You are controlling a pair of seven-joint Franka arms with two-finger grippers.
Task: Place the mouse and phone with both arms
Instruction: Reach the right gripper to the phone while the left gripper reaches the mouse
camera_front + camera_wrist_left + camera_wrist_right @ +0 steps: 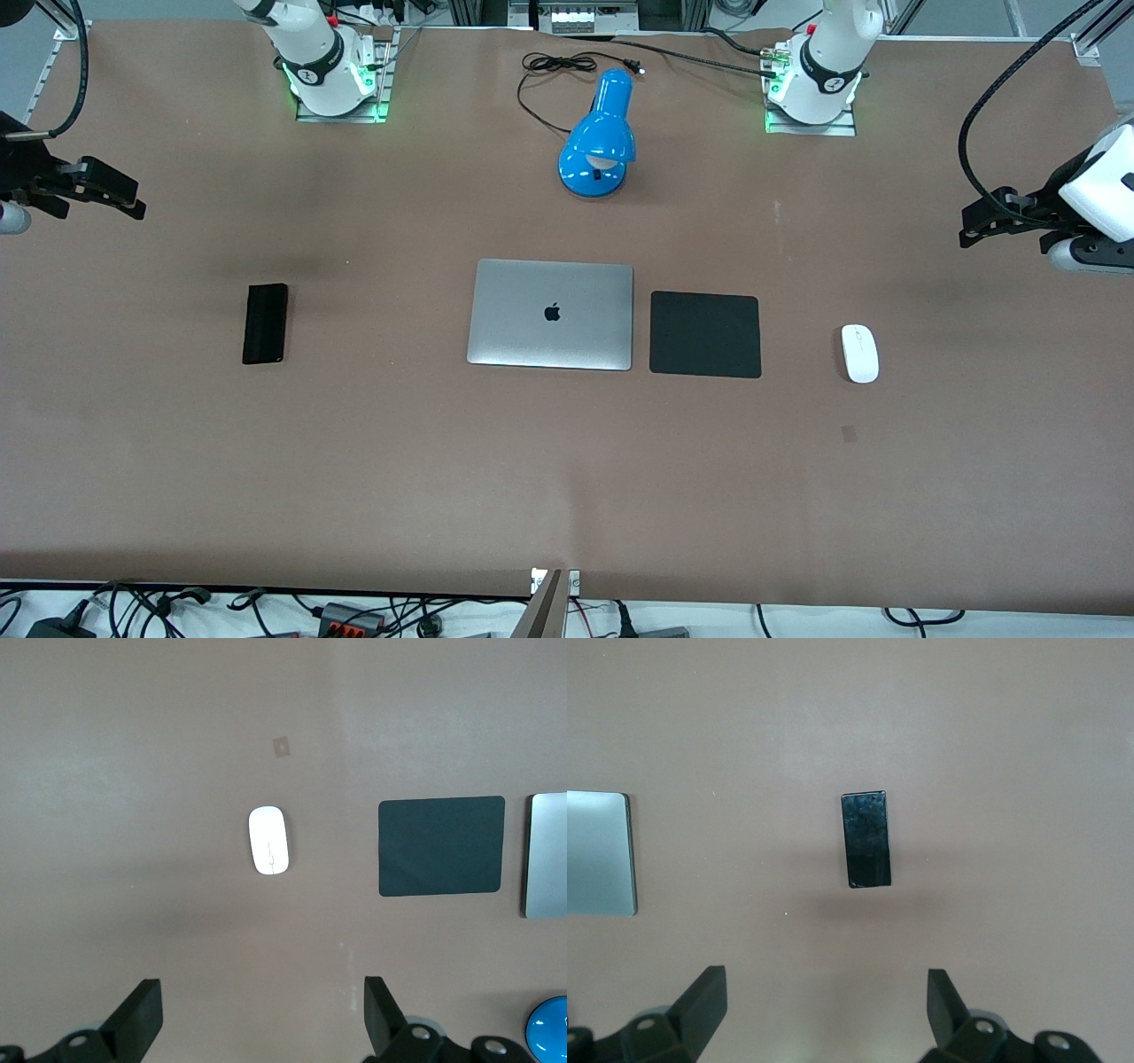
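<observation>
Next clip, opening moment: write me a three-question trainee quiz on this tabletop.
1. True or false: the left gripper holds the mouse.
2. Which lies between the laptop and the mouse? A) black pad B) blue lamp C) phone
3. Fill in: the phone lies toward the ____ arm's end of the table.

Key: 1 false, both the left and right gripper are open and empty; 2 A; 3 right.

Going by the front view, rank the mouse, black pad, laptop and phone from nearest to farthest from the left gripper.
From the left gripper:
1. mouse, toward the left arm's end.
2. black pad, beside the laptop.
3. laptop, mid-table.
4. phone, toward the right arm's end.
</observation>
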